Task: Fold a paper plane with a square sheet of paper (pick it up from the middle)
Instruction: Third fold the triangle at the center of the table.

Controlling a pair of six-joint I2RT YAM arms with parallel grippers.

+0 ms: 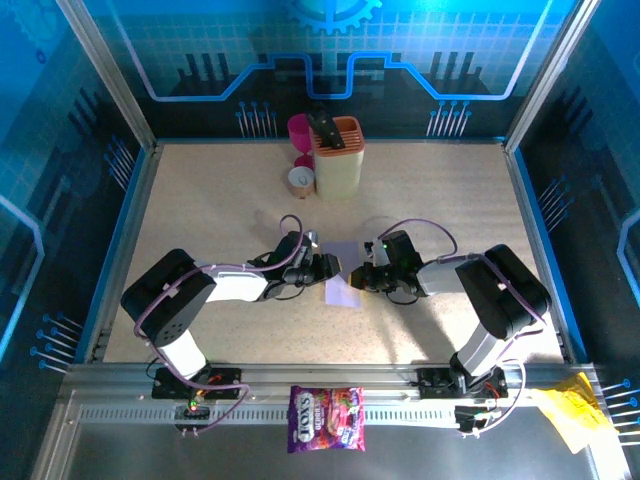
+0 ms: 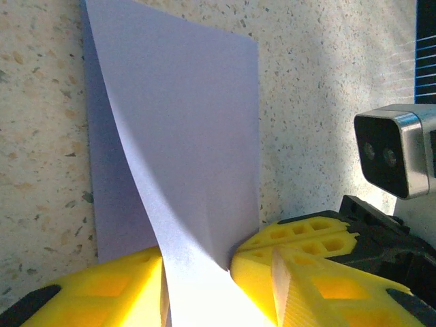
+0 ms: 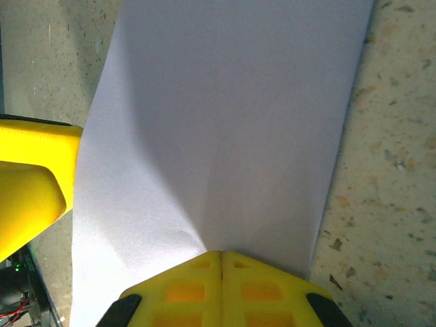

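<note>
The only legible writing was "FOX'S", printed on the purple-pink sweets bag [image 1: 327, 418] lying on the metal rail in front of the arm bases. Near it, at the right end of the rail, sat yellow crumpled paper [image 1: 570, 408].

The square sheet of paper [image 2: 184, 136], thin, matte, pale lilac and unmarked, lay in the middle of the speckled beige table [image 1: 200, 220], between the two wrists. Part of it lay flat, and a smooth flap curved up from the tabletop.

The right gripper [image 3: 221, 262] had its ribbed yellow plastic fingers pressed fully together, pinching the sheet at its right side, with soft creases fanning out from the pinch. The left gripper [image 2: 197, 279] stood partly open, with the raised flap passing between its yellow fingers; whether they pressed it could not be told.

At the back of the table stood a cream, orange-topped holder [image 1: 338, 165] with dark handles sticking out, touching a magenta cup [image 1: 299, 130] whose contents could not be seen.
</note>
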